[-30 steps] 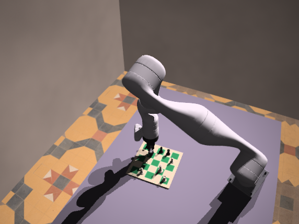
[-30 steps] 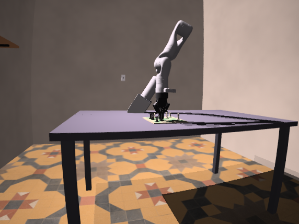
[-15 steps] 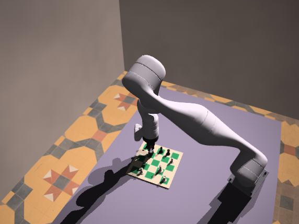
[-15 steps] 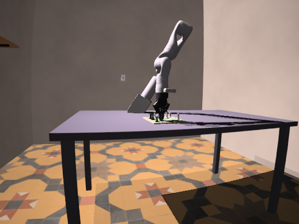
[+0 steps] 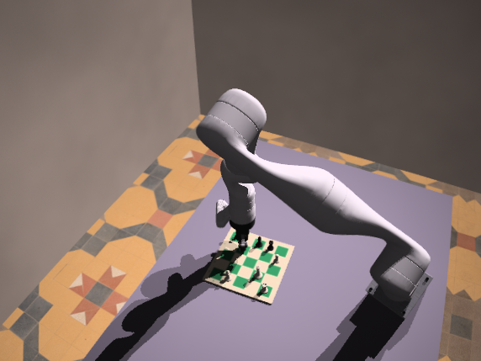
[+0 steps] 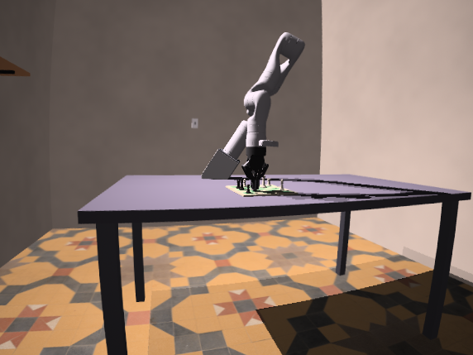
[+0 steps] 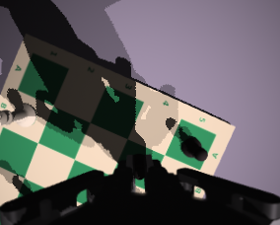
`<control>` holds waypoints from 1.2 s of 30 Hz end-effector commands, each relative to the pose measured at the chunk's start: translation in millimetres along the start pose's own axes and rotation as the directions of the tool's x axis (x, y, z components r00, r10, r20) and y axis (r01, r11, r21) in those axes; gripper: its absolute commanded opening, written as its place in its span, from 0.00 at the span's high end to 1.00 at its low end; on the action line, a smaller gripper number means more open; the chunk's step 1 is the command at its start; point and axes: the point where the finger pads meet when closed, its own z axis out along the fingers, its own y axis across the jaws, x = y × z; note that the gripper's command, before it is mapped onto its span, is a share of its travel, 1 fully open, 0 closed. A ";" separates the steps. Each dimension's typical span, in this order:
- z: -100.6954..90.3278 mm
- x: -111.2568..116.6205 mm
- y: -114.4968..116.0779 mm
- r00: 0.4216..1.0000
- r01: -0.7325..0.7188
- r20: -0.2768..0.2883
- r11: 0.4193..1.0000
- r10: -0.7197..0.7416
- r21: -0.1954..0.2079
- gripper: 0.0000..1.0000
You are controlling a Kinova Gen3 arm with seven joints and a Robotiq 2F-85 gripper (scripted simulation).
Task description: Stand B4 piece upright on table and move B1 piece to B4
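The green-and-cream board (image 5: pixel 248 266) lies on the purple table and also shows in the side view (image 6: pixel 260 189). My gripper (image 7: pixel 139 165) is down at the board over B4, shut on a dark piece (image 7: pixel 139 165) that shows only as a dark shape between the fingers. I cannot tell whether its base touches the square. The gripper also shows in the overhead view (image 5: pixel 243 241) and in the side view (image 6: pixel 255 179). A pale piece (image 7: pixel 14 116) stands on B1 at the left edge of the wrist view, and it shows in the overhead view (image 5: pixel 225 276) too.
A black piece (image 7: pixel 192 147) stands on A5, close to the right of my fingers. Other black pieces (image 5: pixel 259 241) (image 5: pixel 270 246) and pale pieces (image 5: pixel 275 259) (image 5: pixel 256 273) (image 5: pixel 264 289) stand on the board. The arm's shadow covers the board's left part.
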 end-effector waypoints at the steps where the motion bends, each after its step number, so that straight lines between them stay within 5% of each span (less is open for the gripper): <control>1: -3.3 0.4 0.4 1.000 0.000 -0.001 1.000 0.000 -0.001 1.00; 9: -32.9 0.3 0.4 1.000 0.000 -0.001 1.000 0.000 -0.001 1.00; 19: -94.5 0.3 0.3 1.000 0.000 -0.001 1.000 0.000 -0.001 1.00; 33: -100.0 0.9 0.2 1.000 0.002 -0.001 1.000 -0.002 -0.001 1.00; 36: -98.6 25.4 -2.2 0.998 0.064 0.000 0.998 -0.064 -0.001 1.00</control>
